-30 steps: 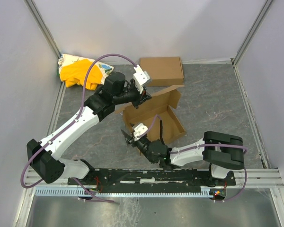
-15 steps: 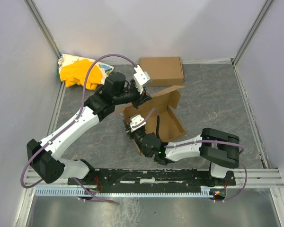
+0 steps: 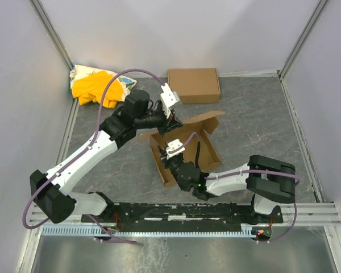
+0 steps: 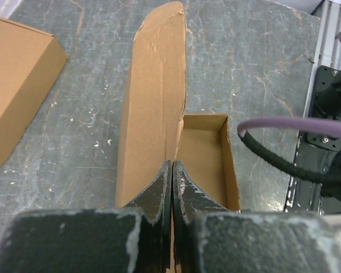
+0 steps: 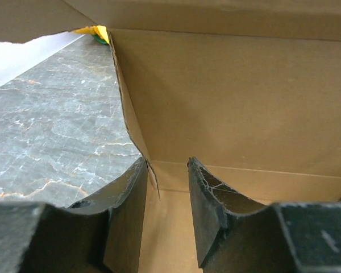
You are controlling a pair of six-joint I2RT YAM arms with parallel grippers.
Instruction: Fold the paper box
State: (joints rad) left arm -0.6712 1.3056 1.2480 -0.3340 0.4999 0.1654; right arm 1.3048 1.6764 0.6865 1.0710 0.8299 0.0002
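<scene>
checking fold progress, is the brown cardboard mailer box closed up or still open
Still open: the brown cardboard mailer box is a shallow tray, its lid panel standing up, pinched by the left gripper.

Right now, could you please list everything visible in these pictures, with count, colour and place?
paper box: one, brown, middle of the table, half folded, one flap raised
carton: one, brown, closed, far edge of the table
cloth bundle: one, yellow with some white, far left corner
table: one, grey marbled, under everything
left fingers: two, black, shut on the raised flap of the paper box
right fingers: two, black, apart, astride a thin side wall of the paper box
</scene>
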